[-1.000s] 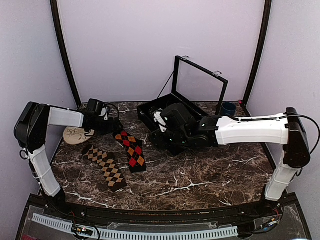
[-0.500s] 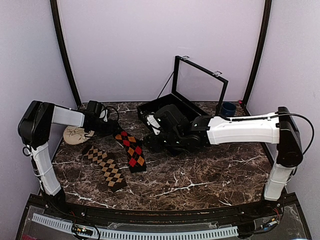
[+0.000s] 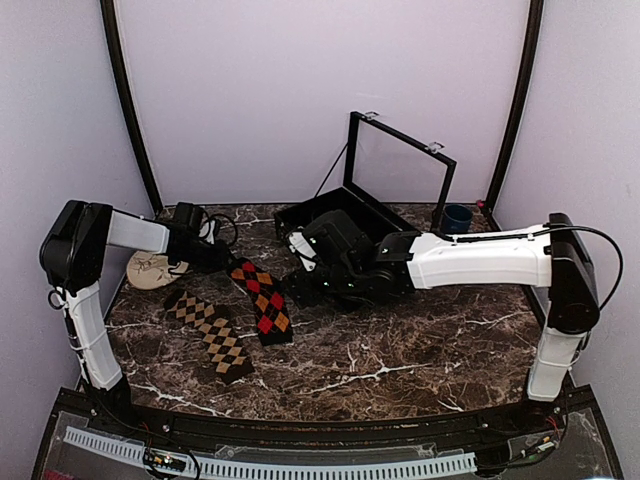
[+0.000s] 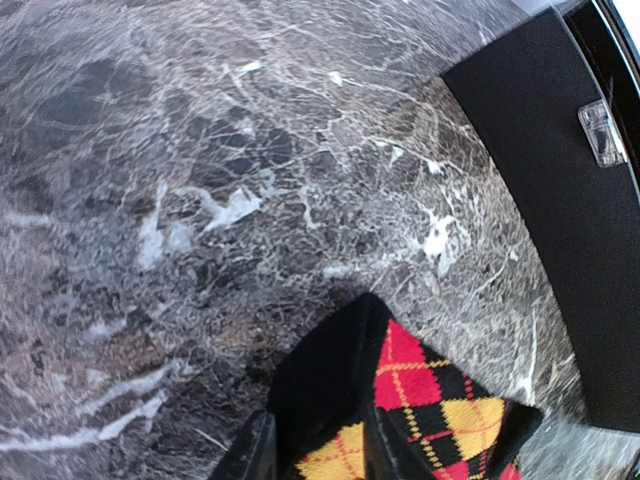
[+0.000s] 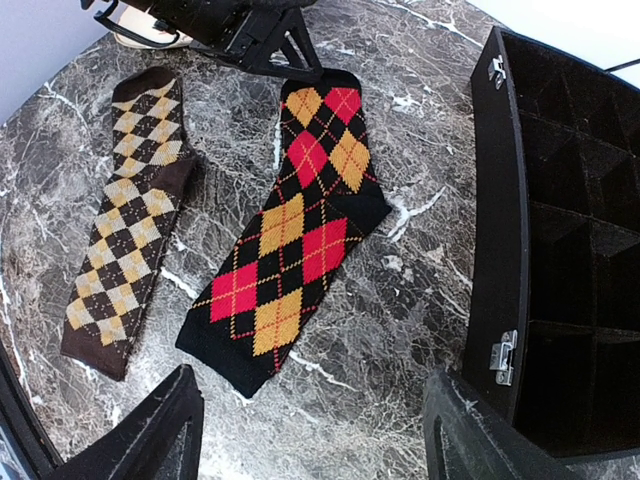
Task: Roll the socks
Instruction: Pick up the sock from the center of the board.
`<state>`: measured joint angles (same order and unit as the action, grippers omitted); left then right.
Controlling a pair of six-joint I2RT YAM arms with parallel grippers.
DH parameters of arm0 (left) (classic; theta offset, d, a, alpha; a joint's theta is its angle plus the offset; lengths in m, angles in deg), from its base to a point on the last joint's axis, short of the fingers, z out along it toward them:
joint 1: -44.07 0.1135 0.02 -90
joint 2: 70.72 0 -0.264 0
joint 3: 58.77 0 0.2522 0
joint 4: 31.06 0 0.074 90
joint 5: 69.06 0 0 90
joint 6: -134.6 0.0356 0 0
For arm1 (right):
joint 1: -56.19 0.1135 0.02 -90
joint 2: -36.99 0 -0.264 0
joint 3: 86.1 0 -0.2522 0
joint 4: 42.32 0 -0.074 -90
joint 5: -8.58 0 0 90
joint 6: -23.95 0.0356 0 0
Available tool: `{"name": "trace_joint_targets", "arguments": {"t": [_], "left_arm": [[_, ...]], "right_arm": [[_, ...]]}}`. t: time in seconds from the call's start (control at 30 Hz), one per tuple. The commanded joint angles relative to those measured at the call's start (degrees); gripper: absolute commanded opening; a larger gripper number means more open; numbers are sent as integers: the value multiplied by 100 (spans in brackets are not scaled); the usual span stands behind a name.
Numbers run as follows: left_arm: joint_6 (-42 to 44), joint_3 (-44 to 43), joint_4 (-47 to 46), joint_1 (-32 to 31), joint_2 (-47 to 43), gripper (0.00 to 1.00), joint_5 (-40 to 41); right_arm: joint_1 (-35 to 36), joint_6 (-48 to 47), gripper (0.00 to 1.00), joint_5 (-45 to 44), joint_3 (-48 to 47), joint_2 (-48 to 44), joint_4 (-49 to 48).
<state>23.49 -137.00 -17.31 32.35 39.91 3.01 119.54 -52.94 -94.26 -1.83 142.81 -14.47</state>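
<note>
item: red-and-orange sock (image 5: 300, 210), lying flat on the table (image 5: 400, 330) beside the tan sock (image 5: 125, 200), unrolled. change: left claw (image 5: 283, 58), wide a moment ago, is now being clamped on its far end; right claw (image 5: 310, 435), fingers apart, is being brought nearer. rolling is judged to be starting.

A: What've we got on the marble table (image 3: 400, 350)?
B: Black case (image 5: 497, 200) twd the back, w/ lid up. We see the red-orange sock (image 5: 290, 225) laid out just L of the case, and the tan sock (image 5: 125, 215) farther L, the two apart.
A: Anything else?
B: We've a beige disc (image 3: 150, 270) well L of the case and a blue cup (image 3: 458, 216) R of the case, nr the back edge.
</note>
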Motion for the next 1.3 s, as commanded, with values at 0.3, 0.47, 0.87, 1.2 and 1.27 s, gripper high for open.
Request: {"name": "trace_joint_targets", "arguments": {"t": [0.3, 0.47, 0.87, 1.2, 1.27], "left_arm": [[121, 114, -71, 59, -6, 5, -272], [146, 113, -69, 60, -126, 0, -171], [308, 176, -405, 60, -697, 0, -147], [292, 374, -561, 62, -1183, 0, -485], [270, 460, -590, 57, -1360, 0, -568]], "right_arm": [[54, -27, 72, -42, -50, 27, -45], [56, -9, 73, -27, -33, 35, -1], [55, 87, 73, 182, -53, 264, 7], [54, 164, 73, 226, -143, 535, -27], [55, 190, 73, 196, -139, 565, -8]]}}
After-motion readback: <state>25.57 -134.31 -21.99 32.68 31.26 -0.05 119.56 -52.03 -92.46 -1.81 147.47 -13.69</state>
